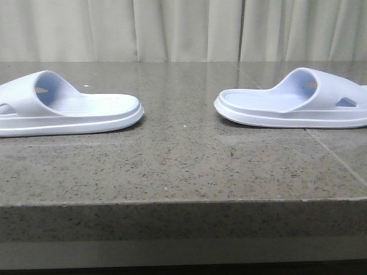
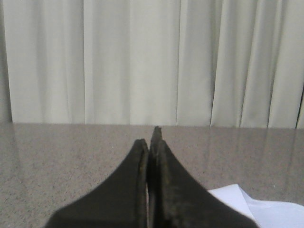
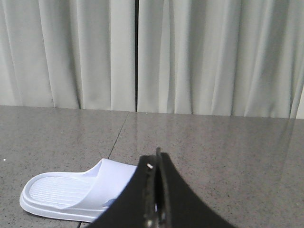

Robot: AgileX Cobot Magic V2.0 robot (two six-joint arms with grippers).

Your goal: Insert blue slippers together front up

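1. My left gripper shows its dark fingers pressed together with nothing between them; it hangs above the stone table.
2. My right gripper is likewise closed tight and empty, also off the table surface.
3. In the left wrist view a pale corner of the left slipper shows just beside the closed fingers, apart from them as far as I can tell.
4. In the right wrist view the right slipper lies flat on the table, near the gripper but not touching it.
5. From the front, the left slipper and the right slipper both rest sole-down on the table, well apart, heel ends facing each other across bare stone.
6. Behind the table hangs a pale curtain.
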